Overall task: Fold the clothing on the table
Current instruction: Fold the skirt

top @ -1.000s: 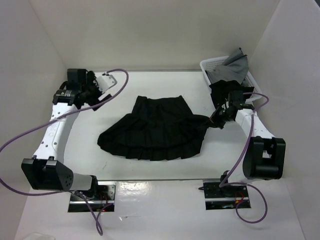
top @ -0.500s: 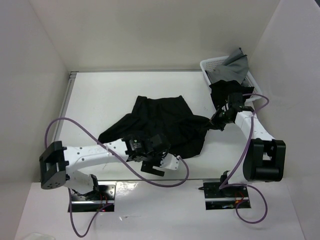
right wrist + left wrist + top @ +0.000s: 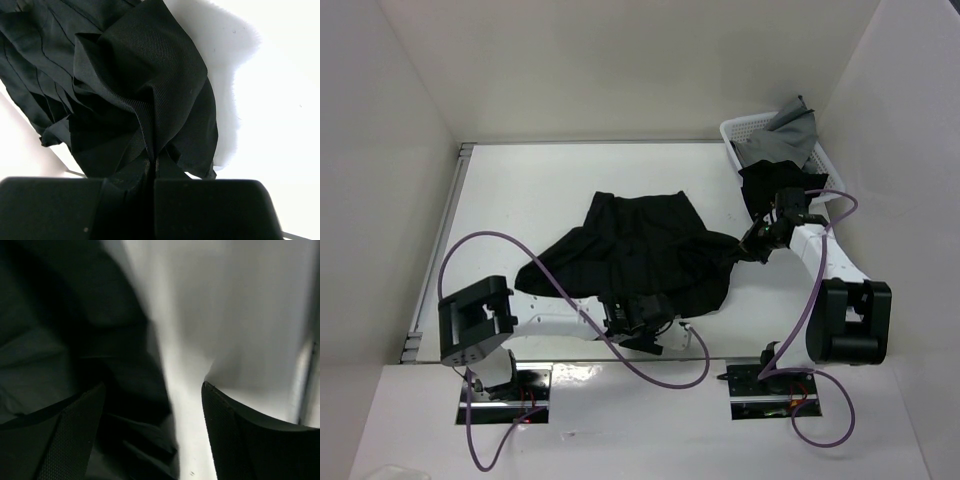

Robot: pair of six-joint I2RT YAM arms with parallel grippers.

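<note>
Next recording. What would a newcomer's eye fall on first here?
The black pleated skirt lies rumpled in the middle of the table, its right corner pinched in the shut right gripper. At its near hem the left gripper stands open, astride the fabric's edge. In the far right corner, a white basket with a grey cloth and another black garment.

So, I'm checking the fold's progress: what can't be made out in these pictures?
Top view: near hem of the black pleated skirt, hidden under the left gripper.
Left wrist view: blurred; whether its fingers touch cloth is unclear.
Top view: inside of the white plastic basket, covered by a grey cloth.
</note>
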